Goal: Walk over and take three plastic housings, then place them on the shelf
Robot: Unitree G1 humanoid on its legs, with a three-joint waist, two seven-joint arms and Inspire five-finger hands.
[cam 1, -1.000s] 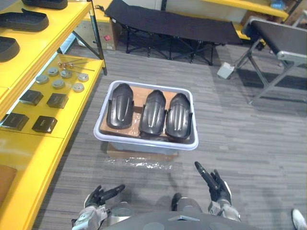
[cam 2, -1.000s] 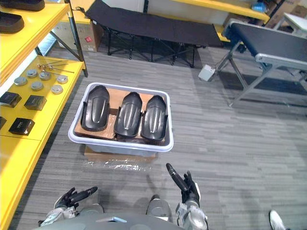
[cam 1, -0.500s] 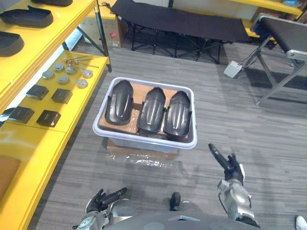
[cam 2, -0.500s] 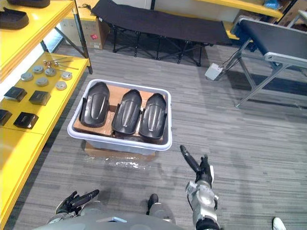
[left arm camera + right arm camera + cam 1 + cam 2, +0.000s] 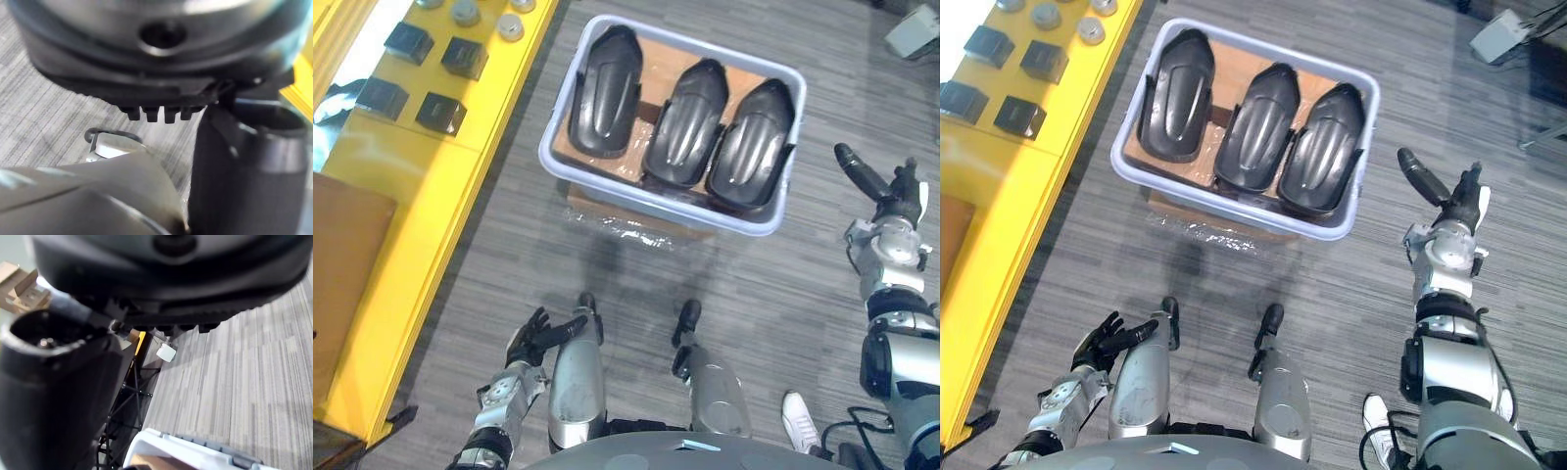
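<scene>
Three dark plastic housings lie side by side in a pale tub [image 5: 560,166] on the floor: the left housing [image 5: 604,90], the middle housing [image 5: 683,121] and the right housing [image 5: 749,145]. The tub's white rim [image 5: 186,447] also appears in the right wrist view. My right hand [image 5: 891,188] is raised just right of the tub, fingers straight, holding nothing. My left hand [image 5: 540,336] hangs low at the lower left with relaxed fingers, empty and well short of the tub.
A yellow shelf [image 5: 406,235] runs along the left, carrying several small black boxes [image 5: 440,112] and round metal discs. A brown board [image 5: 342,274] lies on it nearer me. The tub rests on a cardboard piece [image 5: 636,215] over grey floor.
The camera has tipped down and come closer, so the tub sits higher in view. My right hand has risen up beside the tub's right end. The left hand stays low.
</scene>
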